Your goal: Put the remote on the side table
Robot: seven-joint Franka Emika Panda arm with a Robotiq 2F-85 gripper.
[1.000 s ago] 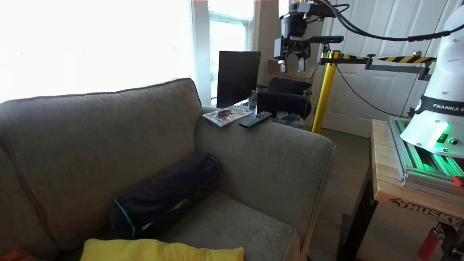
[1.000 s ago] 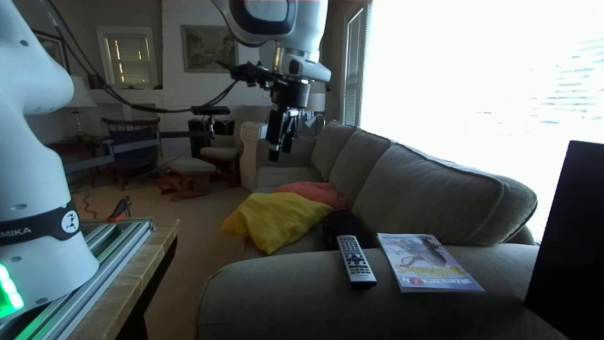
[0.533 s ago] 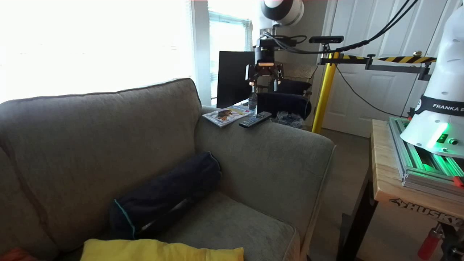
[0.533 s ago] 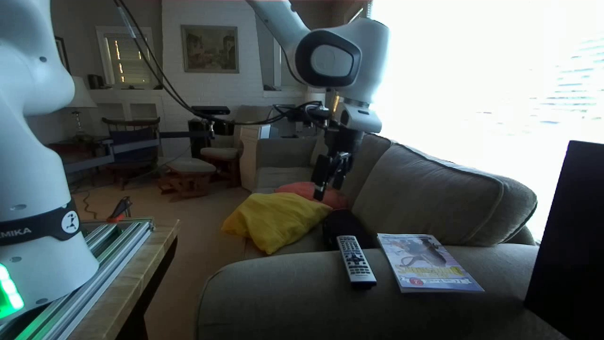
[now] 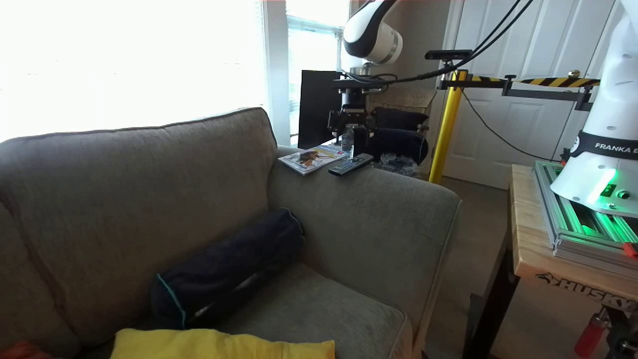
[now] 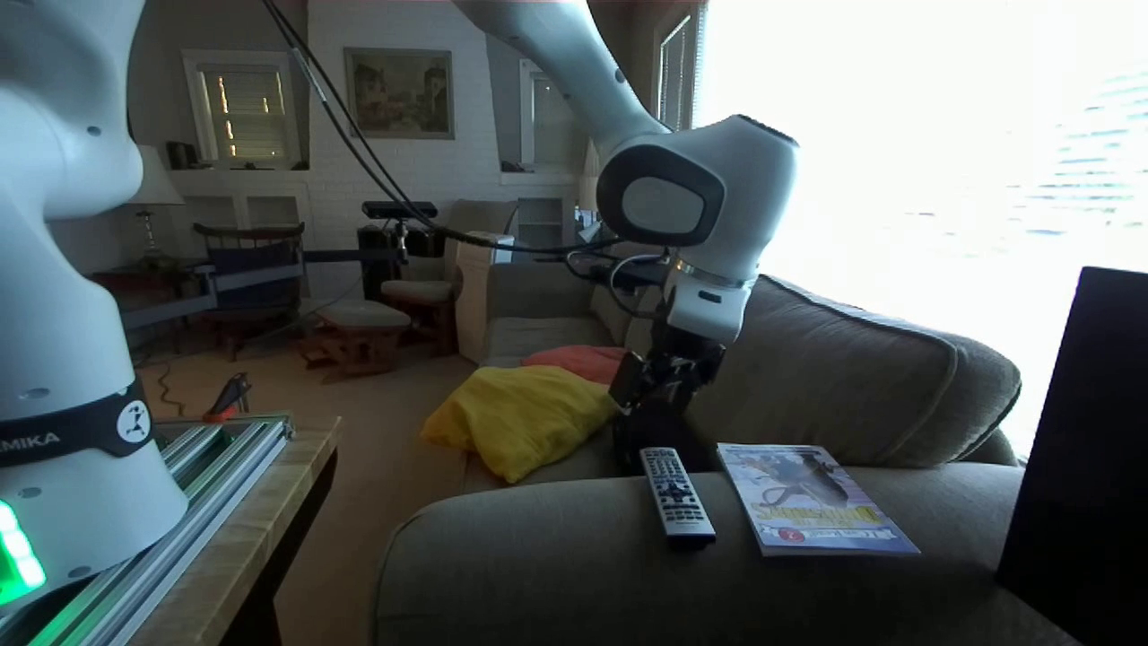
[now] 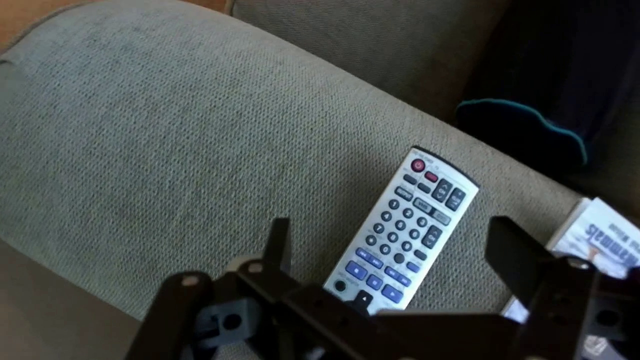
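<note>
The remote lies flat on the sofa arm, its pale button face up. It shows in both exterior views. In the wrist view its lower end is hidden by the gripper's dark linkage. My gripper is open and empty above the sofa arm, with the remote showing between its two fingers. The gripper also shows in both exterior views, apart from the remote. The side table's own surface cannot be made out; behind the sofa arm only clutter shows.
A magazine lies on the sofa arm beside the remote. A clear bottle, crumpled clear plastic and an upright black screen stand behind the arm. A dark bolster and yellow pillow lie on the seat.
The arm has come down and across toward the remote, from high up to just above the sofa arm. The remote and magazine have not moved.
</note>
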